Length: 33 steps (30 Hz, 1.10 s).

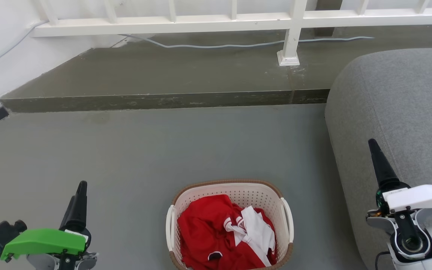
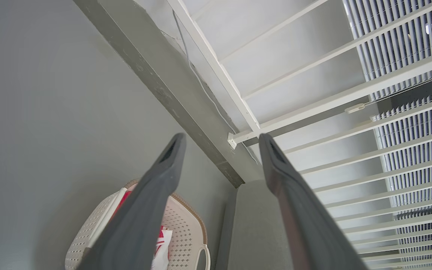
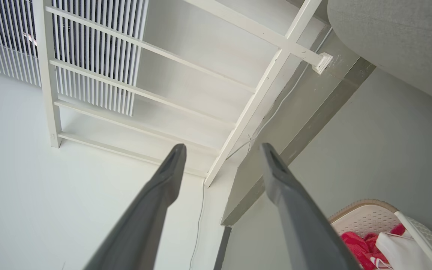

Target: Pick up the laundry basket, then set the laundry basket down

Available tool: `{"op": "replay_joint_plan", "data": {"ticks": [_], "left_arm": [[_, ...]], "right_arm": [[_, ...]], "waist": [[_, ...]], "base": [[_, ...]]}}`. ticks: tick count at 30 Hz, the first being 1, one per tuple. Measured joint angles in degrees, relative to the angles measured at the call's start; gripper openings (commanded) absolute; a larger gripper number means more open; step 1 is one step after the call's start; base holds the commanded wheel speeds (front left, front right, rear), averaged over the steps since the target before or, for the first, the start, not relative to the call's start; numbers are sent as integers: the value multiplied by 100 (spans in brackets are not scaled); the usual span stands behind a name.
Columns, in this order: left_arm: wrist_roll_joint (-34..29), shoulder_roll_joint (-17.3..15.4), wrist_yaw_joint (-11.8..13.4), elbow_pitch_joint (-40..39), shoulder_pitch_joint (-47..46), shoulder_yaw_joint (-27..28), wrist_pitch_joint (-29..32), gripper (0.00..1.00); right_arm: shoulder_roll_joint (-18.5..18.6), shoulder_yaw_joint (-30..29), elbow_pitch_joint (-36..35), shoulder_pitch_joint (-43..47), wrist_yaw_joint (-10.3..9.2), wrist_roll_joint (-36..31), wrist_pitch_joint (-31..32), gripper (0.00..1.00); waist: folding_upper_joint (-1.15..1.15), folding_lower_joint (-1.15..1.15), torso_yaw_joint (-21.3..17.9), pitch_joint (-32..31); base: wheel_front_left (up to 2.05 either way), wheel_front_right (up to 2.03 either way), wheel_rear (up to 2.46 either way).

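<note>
On the grey floor between my pincers sits the laundry basket, well apart from both; left pincer and right pincer each gape wide, holding nothing.

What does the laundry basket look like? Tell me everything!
The laundry basket is cream-white plastic full of little holes, with a brown woven-look rim and a white handle on each side. It stands upright on the grey floor, near the grey sofa. Red and white clothes lie crumpled inside. The left gripper and right gripper are open, away from it.
</note>
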State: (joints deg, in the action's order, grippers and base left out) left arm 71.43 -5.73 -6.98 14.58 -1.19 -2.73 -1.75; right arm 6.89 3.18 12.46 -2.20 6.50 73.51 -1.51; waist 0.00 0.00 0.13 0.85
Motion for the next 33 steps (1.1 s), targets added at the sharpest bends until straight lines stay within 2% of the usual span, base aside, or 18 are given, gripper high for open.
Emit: {"op": "replay_joint_plan", "data": {"ticks": [9,11,18,33], "left_arm": [[-1077,-55,94,-160,-135,-70,-185,100],[-1308,-57,131,-208,-148,-86,-218,100],[-1872,-35,193,-297,-148,-142,-344,100],[-2954,85,196,-494,-148,-241,-622,100]], "right_arm": [[138,167,22,-112,-4,-935,-175,100],[168,186,19,-130,-57,-1201,-227,100],[212,318,-7,-208,-201,-1897,-354,100],[179,544,-91,-233,-310,-2976,-615,100]], "waist": [[0,0,-1,5],[0,0,0,6],[0,0,1,12],[0,0,-11,30]], "base": [[0,0,0],[0,0,0],[0,0,0],[0,0,0]]}}
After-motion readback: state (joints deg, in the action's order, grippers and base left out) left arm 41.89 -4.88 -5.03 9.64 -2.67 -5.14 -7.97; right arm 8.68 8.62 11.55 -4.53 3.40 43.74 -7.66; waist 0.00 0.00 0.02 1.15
